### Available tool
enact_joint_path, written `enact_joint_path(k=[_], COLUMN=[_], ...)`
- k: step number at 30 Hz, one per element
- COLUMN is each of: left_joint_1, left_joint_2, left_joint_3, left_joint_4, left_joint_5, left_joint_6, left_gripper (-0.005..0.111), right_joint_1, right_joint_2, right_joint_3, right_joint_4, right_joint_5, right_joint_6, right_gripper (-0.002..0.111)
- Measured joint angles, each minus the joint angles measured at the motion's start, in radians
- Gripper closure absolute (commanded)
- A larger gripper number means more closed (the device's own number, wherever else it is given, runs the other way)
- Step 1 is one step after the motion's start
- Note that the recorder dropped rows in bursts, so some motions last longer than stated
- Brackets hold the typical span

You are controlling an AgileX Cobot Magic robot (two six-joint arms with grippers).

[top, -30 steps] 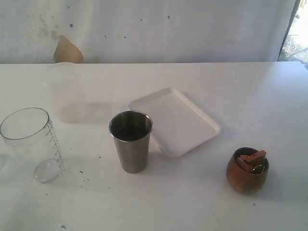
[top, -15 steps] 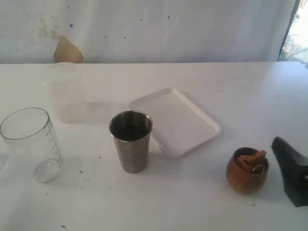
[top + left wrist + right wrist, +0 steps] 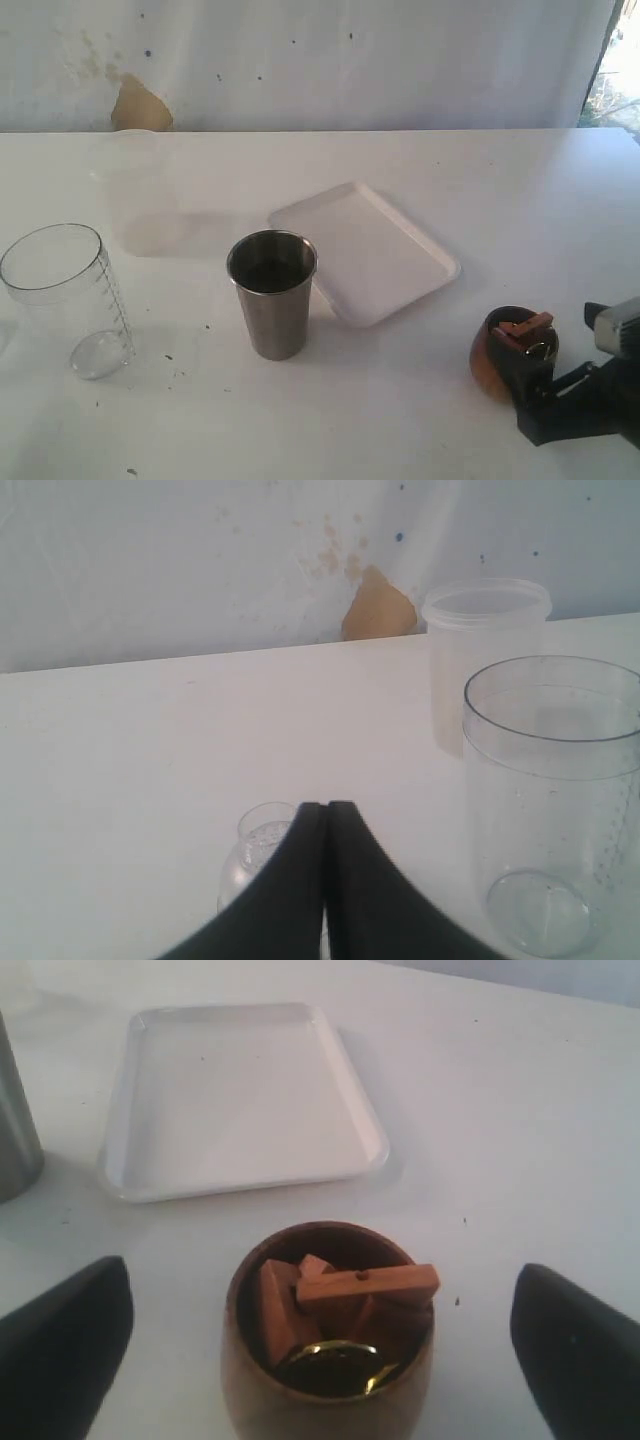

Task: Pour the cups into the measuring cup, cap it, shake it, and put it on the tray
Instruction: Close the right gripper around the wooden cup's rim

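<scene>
The clear measuring cup [image 3: 65,295] [image 3: 550,800] stands empty at the table's left. A steel tumbler [image 3: 272,295] [image 3: 15,1130] stands mid-table, with the white tray [image 3: 365,250] [image 3: 240,1100] just behind it to the right. The wooden cup [image 3: 505,355] [image 3: 330,1350], holding wooden blocks and a gold piece, sits at the front right. My right gripper [image 3: 528,395] [image 3: 322,1310] is open, its fingers [image 3: 60,1350] on either side of the wooden cup and clear of it. My left gripper [image 3: 325,808] is shut and empty, near the measuring cup; the exterior view does not show it.
A frosted white tub [image 3: 135,190] [image 3: 485,650] stands behind the measuring cup near the back wall. A small clear round piece [image 3: 262,830] lies on the table just beyond my left fingertips. The table's right edge lies near my right arm.
My right gripper has come in from the right, opened, and now straddles the wooden cup. Cups, tray and left gripper have not moved.
</scene>
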Motion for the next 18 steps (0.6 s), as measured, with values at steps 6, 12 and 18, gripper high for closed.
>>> enact_joint_path(k=[6, 12, 18], left_joint_1=[0.000, 0.000, 0.000], left_joint_2=[0.000, 0.000, 0.000], left_joint_3=[0.000, 0.000, 0.000], left_joint_4=[0.000, 0.000, 0.000], left_joint_5=[0.000, 0.000, 0.000], left_joint_6=[0.000, 0.000, 0.000], left_gripper=[0.107, 0.107, 0.107], right_joint_1=[0.000, 0.000, 0.000], right_joint_2=[0.053, 0.113, 0.188], right_joint_3=[0.000, 0.000, 0.000], right_joint_4=[0.002, -0.002, -0.006], right_joint_5=[-0.046, -0.078, -0.078], right_joint_6=[-0.007, -0.018, -0.028], right_gripper=[0.014, 0.014, 0.014])
